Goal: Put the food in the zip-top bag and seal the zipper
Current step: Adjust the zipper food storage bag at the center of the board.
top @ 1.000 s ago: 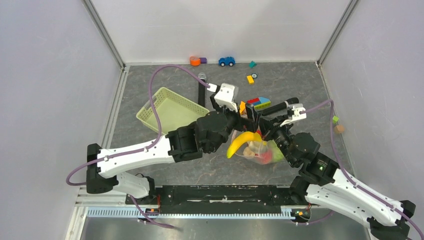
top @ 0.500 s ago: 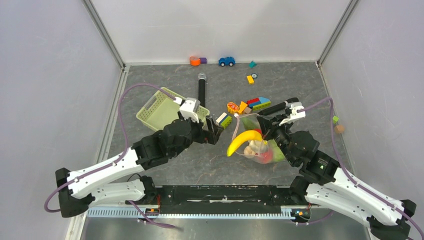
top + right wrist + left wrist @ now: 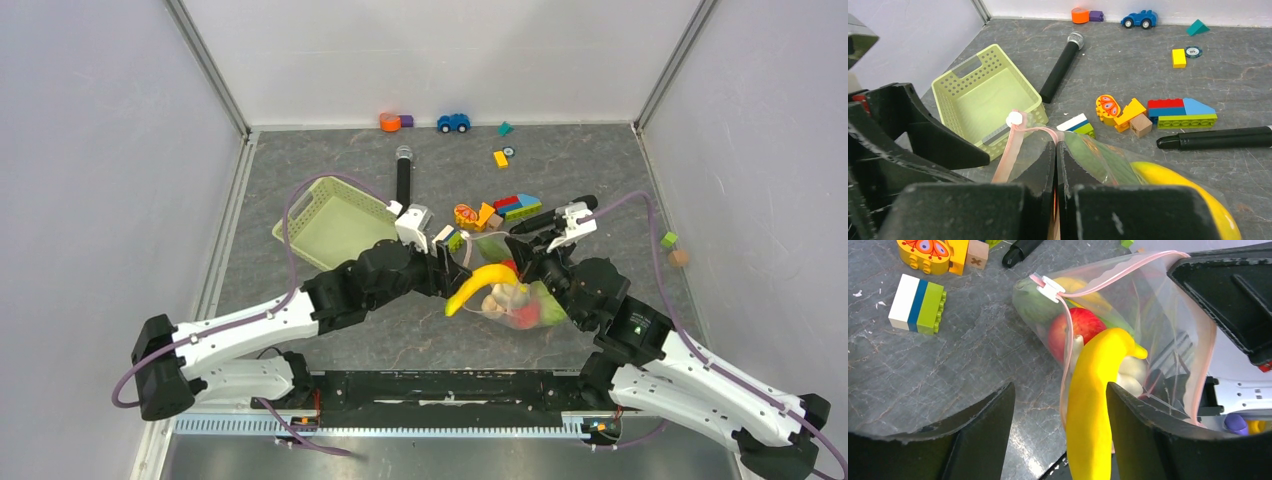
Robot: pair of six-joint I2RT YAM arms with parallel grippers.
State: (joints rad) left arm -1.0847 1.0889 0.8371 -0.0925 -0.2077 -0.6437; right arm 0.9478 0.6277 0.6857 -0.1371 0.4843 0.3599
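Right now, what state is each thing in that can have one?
Bag: mouth open.
Zipper: unsealed.
Banana: partly in the bag, one end sticking out.
Tomato: inside the bag.
Basket: upright, empty.
Left jaws: open, either side of the banana.
Right jaws: shut on the bag.

Banana (image 3: pixel 1091 400) lower end off btm edge, left wrist view; pale food (image 3: pixel 1132 371) behind it indistinct
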